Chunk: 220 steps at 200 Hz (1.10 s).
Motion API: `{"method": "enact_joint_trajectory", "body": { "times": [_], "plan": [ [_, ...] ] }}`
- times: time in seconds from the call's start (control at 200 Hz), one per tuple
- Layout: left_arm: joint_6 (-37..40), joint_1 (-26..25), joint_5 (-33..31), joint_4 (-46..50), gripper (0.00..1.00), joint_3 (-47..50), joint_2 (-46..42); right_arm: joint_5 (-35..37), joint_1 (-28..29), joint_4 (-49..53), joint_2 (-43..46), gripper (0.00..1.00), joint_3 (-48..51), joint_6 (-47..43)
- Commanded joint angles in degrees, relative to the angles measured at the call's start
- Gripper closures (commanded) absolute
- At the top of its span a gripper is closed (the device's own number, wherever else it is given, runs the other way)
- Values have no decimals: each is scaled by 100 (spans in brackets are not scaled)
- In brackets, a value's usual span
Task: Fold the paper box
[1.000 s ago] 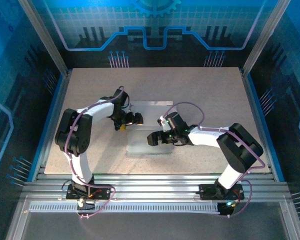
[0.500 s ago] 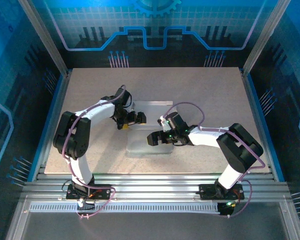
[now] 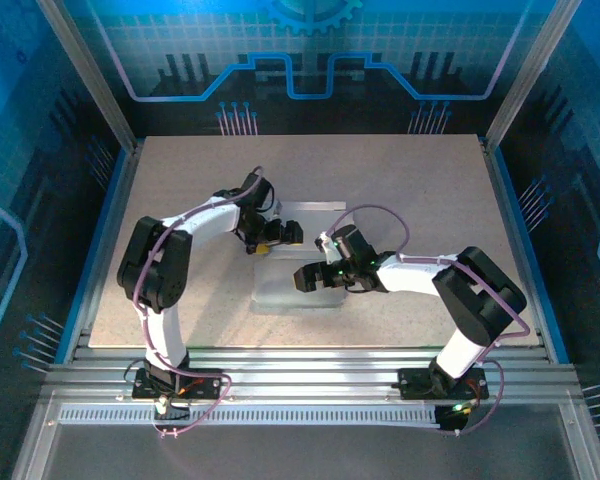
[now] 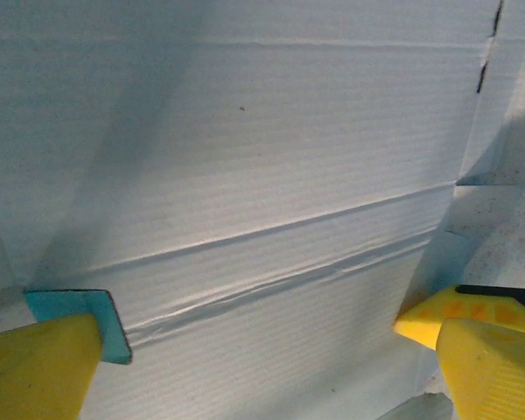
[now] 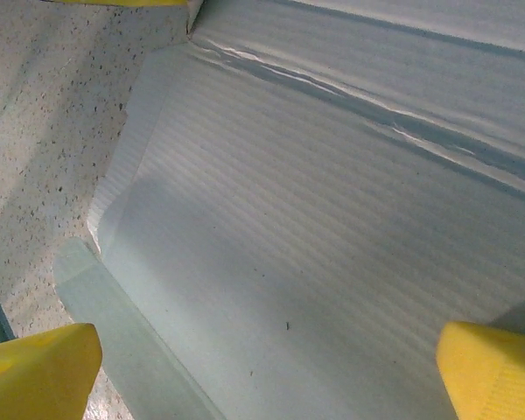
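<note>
The paper box (image 3: 282, 296) lies unfolded and flat at the middle of the table, pale whitish side up, with creases across it. My left gripper (image 3: 283, 235) hovers over its far part, open, with nothing between its yellow fingers (image 4: 37, 371). The left wrist view has the creased sheet (image 4: 245, 157) close under that gripper (image 4: 262, 354). My right gripper (image 3: 310, 277) is over the sheet's near part, also open and empty. From the right wrist, the paper box (image 5: 332, 219) runs beneath the gripper (image 5: 262, 376), and a flap edge (image 5: 114, 306) rests on the table.
The speckled beige table (image 3: 420, 180) has free room all round the sheet. Blue walls and metal posts (image 3: 510, 90) enclose it, and an aluminium rail (image 3: 300, 362) runs along the near edge by the arm bases.
My left gripper has moved right and a little farther back over the sheet. The right arm and the sheet have stayed put.
</note>
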State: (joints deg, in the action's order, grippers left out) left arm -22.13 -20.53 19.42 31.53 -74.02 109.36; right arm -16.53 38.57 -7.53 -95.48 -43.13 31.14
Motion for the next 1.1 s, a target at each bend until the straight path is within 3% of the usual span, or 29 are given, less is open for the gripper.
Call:
{"method": "enact_joint_trajectory", "body": {
  "times": [0.0,0.555,0.936,1.096],
  "plan": [
    [60,-73,185,-83,1,-141,146,89,98,445,-224,0,261,86],
    [78,-91,204,-235,1,158,240,192,96,523,-199,0,245,33],
    [845,-91,871,47,1,103,250,194,94,481,-282,0,227,5],
    [998,-100,857,291,1,66,296,195,90,476,-303,0,227,-2]
  ]
}}
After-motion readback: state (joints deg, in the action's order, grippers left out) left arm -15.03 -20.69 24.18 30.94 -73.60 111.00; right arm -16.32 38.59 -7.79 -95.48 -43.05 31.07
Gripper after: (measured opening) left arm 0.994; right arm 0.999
